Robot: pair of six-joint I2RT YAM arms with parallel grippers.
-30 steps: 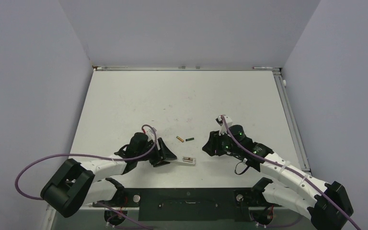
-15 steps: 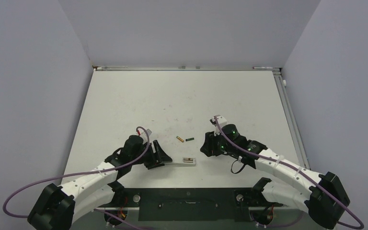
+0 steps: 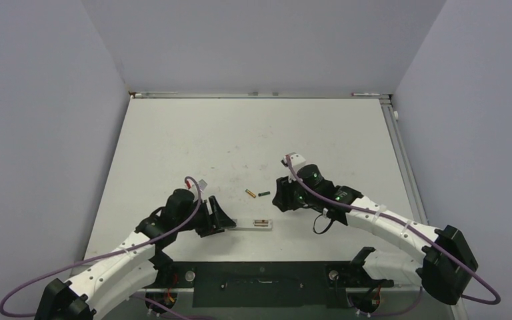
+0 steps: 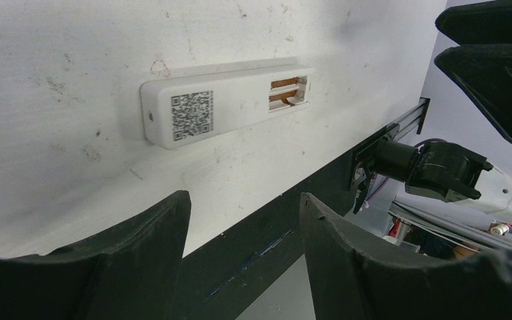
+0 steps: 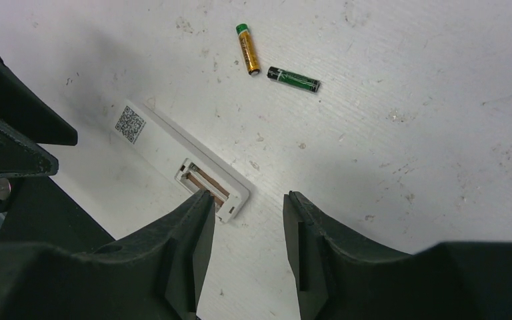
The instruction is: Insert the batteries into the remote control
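The right hand (image 5: 248, 195) hovers with fingers apart and empty, over the open-compartment end of the remote (image 5: 180, 160), which lies back-up on the surface (image 5: 407, 133). The left hand (image 4: 243, 200), also apart and empty, sits beside the remote's other end. Further out lie the yellow battery (image 5: 247, 49) and the green battery (image 5: 293, 79), close together. Neither is loaded, so picking up looks like the step in hand. Next, one hand must close squarely across a battery.
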